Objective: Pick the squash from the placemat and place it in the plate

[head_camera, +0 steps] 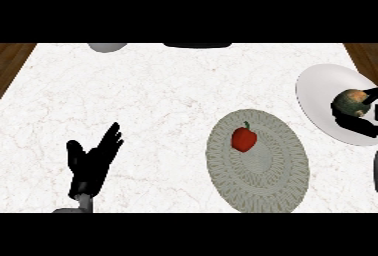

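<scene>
Squash (352, 101) over the plate (319, 92) — right robot hand (353, 119) curled round it.
Left robot hand (91, 164) rests open on the table (148, 100).

A white marble counter (148, 90) meets dark wood (11, 57) at both far corners.

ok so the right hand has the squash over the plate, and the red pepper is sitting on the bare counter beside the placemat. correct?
Not quite. In the head view the red pepper lies on the placemat, not on the bare counter. The rest holds: the right hand is curled round the squash over the plate.
</scene>
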